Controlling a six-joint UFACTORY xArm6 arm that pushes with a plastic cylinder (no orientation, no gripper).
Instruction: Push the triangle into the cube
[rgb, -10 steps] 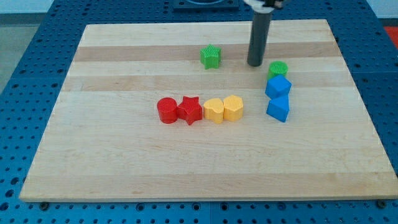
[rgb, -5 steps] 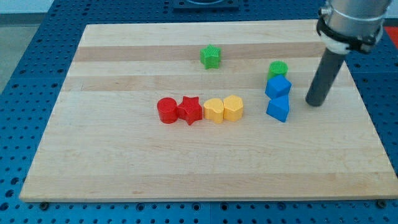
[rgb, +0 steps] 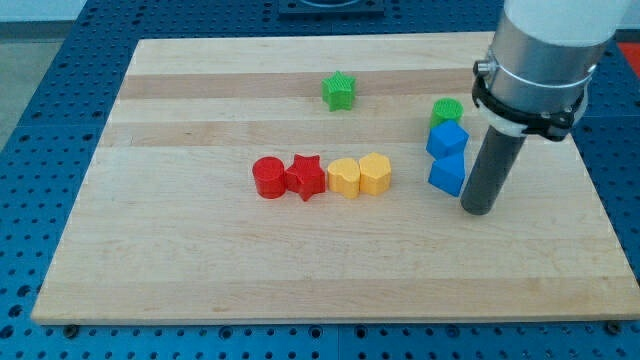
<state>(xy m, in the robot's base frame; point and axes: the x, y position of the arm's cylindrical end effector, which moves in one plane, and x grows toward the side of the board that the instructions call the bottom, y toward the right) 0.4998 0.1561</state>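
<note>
A blue triangle block (rgb: 447, 176) lies at the view's right of the wooden board (rgb: 200, 260). A blue cube (rgb: 446, 138) sits just above it, touching or nearly touching. My tip (rgb: 478, 208) stands just right of and slightly below the blue triangle, very close to it. I cannot tell whether it touches.
A green cylinder (rgb: 447, 111) sits directly above the blue cube. A green star (rgb: 339, 91) lies toward the view's top. In the middle, a row runs left to right: red cylinder (rgb: 267, 177), red star (rgb: 306, 178), and two yellow blocks (rgb: 343, 177) (rgb: 375, 173).
My tip moved from the top near the green cylinder, round the right of the blue blocks, and down to beside the blue triangle. The blocks have not moved.
</note>
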